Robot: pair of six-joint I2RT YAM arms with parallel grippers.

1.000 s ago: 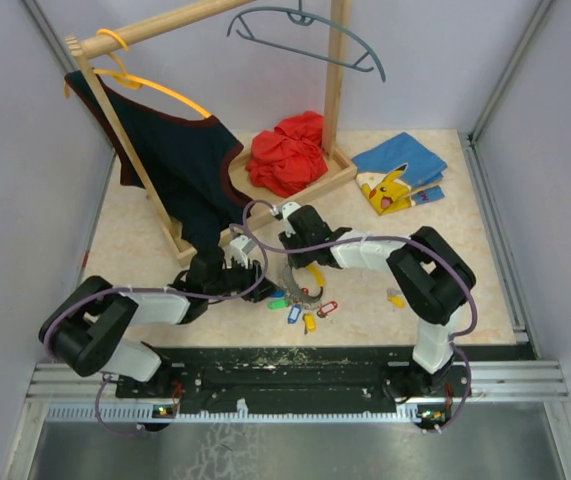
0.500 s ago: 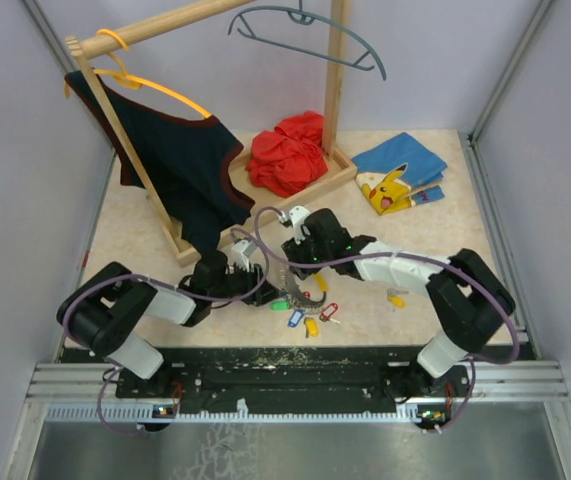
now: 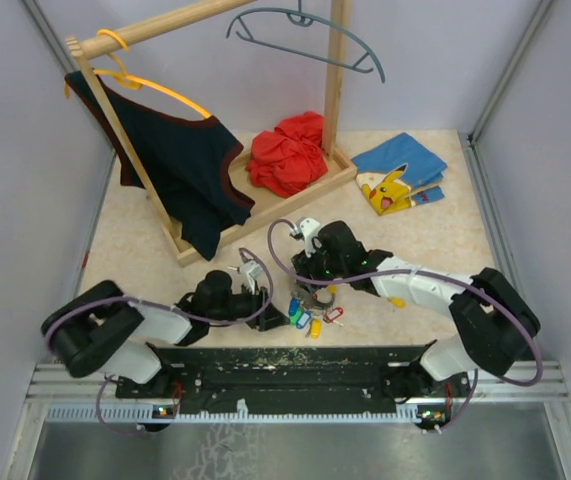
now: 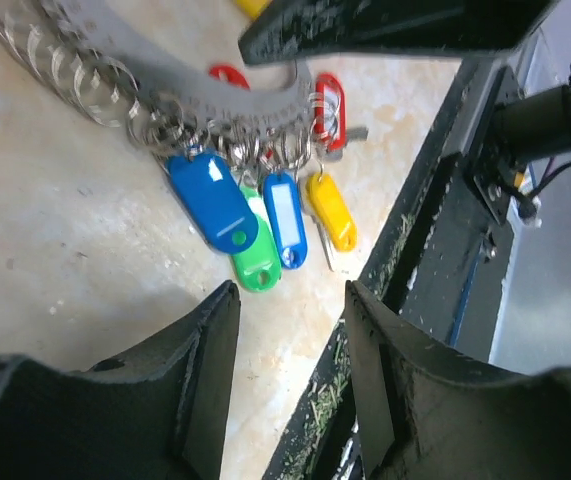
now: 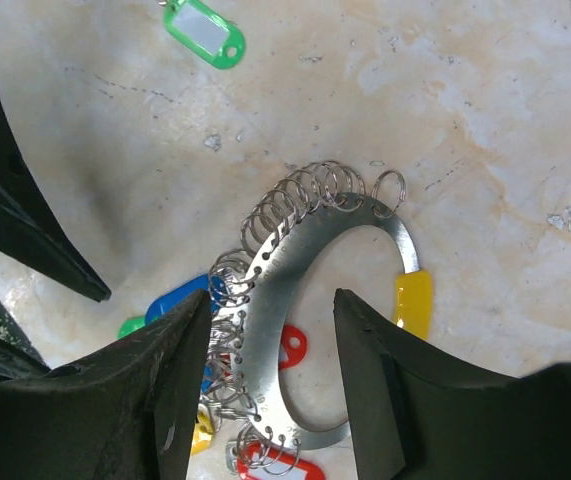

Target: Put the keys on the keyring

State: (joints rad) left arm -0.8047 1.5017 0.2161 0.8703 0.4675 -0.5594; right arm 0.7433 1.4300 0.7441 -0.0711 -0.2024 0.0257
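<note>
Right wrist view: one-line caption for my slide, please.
Open right gripper hovers over the keyring hung with tagged keys; one green-tagged key lies apart on the table.

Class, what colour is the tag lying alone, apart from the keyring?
The tag is green; the right wrist view shows it best.
</note>
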